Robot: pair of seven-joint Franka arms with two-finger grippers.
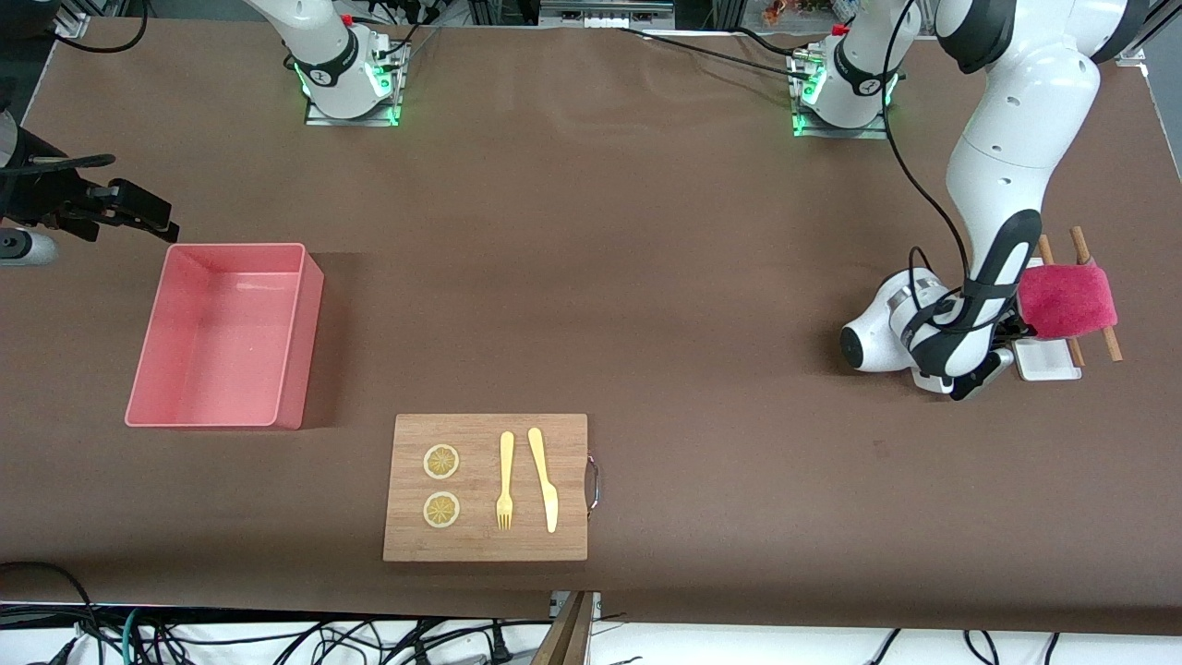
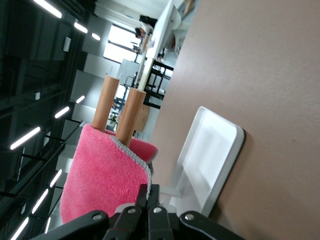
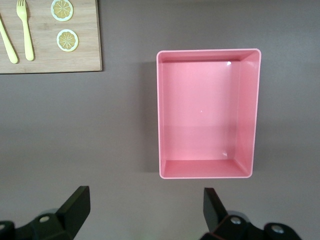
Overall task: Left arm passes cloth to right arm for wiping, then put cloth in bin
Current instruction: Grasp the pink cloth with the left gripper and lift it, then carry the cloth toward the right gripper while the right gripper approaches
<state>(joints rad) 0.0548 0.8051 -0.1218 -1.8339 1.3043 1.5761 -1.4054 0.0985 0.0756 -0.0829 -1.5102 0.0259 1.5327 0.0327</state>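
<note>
The crimson-pink cloth [image 1: 1071,300] hangs folded over two wooden rods [image 1: 1080,245] above a small white tray [image 1: 1048,362] at the left arm's end of the table. My left gripper [image 1: 1016,325] is low beside it. In the left wrist view the gripper [image 2: 149,192] is shut on the cloth's [image 2: 105,175] grey-stitched edge. The salmon-pink bin [image 1: 300,342] stands empty at the right arm's end. My right gripper [image 1: 148,214] is open and empty, up over the bare table beside the bin [image 3: 210,172]; its fingers [image 3: 75,205] stand wide apart.
A wooden board [image 1: 485,545] with two lemon slices [image 1: 441,462], a yellow fork [image 1: 505,480] and a yellow knife [image 1: 543,480] lies nearer the front camera than the bin. It also shows in the right wrist view [image 3: 50,62]. The white tray shows in the left wrist view [image 2: 210,155].
</note>
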